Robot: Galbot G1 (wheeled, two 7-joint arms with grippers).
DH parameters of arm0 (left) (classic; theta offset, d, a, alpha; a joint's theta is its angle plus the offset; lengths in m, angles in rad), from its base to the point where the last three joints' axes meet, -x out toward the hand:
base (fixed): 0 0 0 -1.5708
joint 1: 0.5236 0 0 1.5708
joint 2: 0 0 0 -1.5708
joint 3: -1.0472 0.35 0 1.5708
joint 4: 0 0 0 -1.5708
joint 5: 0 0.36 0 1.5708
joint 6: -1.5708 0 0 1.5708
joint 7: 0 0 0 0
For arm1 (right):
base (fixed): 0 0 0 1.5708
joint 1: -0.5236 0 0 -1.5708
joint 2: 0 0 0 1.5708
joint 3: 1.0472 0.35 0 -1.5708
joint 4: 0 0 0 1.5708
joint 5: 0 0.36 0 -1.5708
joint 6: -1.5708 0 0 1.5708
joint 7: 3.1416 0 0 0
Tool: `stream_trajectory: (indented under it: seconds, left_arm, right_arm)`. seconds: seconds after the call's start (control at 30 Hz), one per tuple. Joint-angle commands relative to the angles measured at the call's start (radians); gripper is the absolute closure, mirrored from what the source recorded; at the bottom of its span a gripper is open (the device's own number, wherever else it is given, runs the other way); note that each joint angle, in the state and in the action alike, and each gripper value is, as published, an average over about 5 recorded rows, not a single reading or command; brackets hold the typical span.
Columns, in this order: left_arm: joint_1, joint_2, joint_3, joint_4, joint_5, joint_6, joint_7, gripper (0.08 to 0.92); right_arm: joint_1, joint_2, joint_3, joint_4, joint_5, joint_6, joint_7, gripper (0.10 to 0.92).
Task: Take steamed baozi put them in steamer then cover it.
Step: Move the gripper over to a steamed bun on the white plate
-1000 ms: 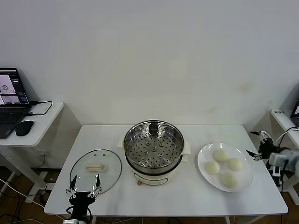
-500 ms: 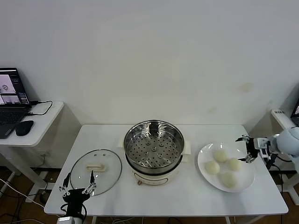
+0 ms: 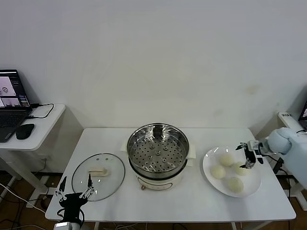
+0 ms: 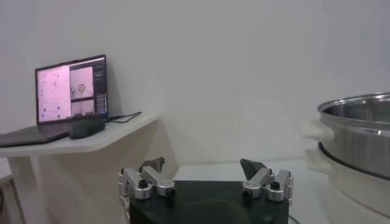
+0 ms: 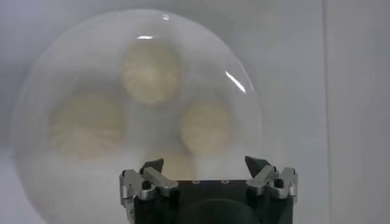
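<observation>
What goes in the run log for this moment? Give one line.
right gripper: open, over plate, above buns | left gripper: open, idle by lid | steamer: uncovered, no buns inside

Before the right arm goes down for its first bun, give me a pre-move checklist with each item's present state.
1. Right end effector open: ok, jaws spread in the right wrist view.
2. Right end effector over the plate: ok, it hangs above the far-right bun.
3. All four steamed baozi on the plate: ok, none in the steamer yet.
4. Steamer uncovered: ok, perforated tray exposed.
5. Cover out of the way: ok, flat on the table, left of the steamer.
6. Left end effector clear of the work: ok, open, at the table's near edge by the cover.
</observation>
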Motion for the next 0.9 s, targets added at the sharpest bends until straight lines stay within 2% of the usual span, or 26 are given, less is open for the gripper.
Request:
stream_trajectory:
  seconds: [0.03,0.57,0.9]
  left_arm:
    - [0.000,0.000,-0.004,0.000,0.001,-0.001,-0.001,0.177]
    - [-0.014,-0.002,-0.005,0.012,-0.002,-0.004,-0.003,0.177]
    - [-0.012,-0.004,-0.006,0.016,-0.002,-0.012,-0.005,0.177]
  right_arm:
    - [0.060,0.067,-0.083,-0.063,-0.015,-0.018,-0.008,0.202]
    - [0.049,0.137,-0.065,-0.137,-0.067,-0.024,0.024,0.207]
    - [0.038,0.132,-0.062,-0.136,-0.078,-0.034,0.014,0.381]
